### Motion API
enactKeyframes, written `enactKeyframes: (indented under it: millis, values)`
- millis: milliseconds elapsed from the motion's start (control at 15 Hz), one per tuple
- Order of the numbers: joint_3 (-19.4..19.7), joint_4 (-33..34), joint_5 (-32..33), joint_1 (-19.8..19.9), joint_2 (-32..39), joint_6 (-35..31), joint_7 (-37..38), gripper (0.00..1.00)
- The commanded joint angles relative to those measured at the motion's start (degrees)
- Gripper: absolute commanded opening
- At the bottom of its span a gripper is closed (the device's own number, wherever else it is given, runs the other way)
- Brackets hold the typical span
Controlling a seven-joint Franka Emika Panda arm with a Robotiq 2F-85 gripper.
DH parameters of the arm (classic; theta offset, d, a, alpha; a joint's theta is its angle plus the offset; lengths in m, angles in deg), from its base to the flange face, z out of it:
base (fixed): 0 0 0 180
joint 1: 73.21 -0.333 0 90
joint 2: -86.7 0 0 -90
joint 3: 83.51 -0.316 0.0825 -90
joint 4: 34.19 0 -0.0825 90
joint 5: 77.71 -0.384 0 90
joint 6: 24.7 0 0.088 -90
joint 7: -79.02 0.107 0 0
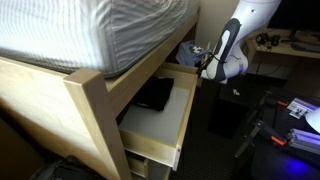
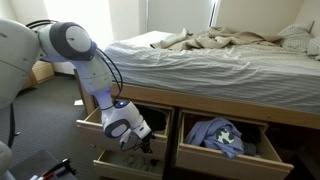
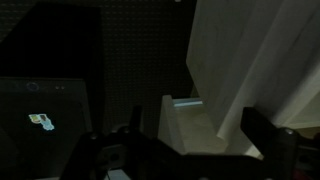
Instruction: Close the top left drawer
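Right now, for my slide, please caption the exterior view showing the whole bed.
Claw at the open top left drawer under the bed; the right drawer holds blue clothes.

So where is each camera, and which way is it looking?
Exterior view: above the bed frame's corner, looking down along the top left drawer; arm and gripper show.
Exterior view: out in the room, facing the bed's side; arm, gripper show.
Wrist view: on the wrist, facing pale wood; fingers show.
Both exterior views share drawer and gripper.
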Motion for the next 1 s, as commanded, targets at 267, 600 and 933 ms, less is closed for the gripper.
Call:
enactKeyframes:
  millis: [267, 600, 933]
  values:
    - [-7.4, 17.6, -4.4, 3.5, 5.4, -0.3, 0.9, 1.0]
    - [-7.0, 19.8, -5.0, 1.8, 4.6, -0.1, 1.2, 1.0]
    - [-7.0, 20.2, -5.1, 1.8, 5.1, -0.1, 1.2, 1.0]
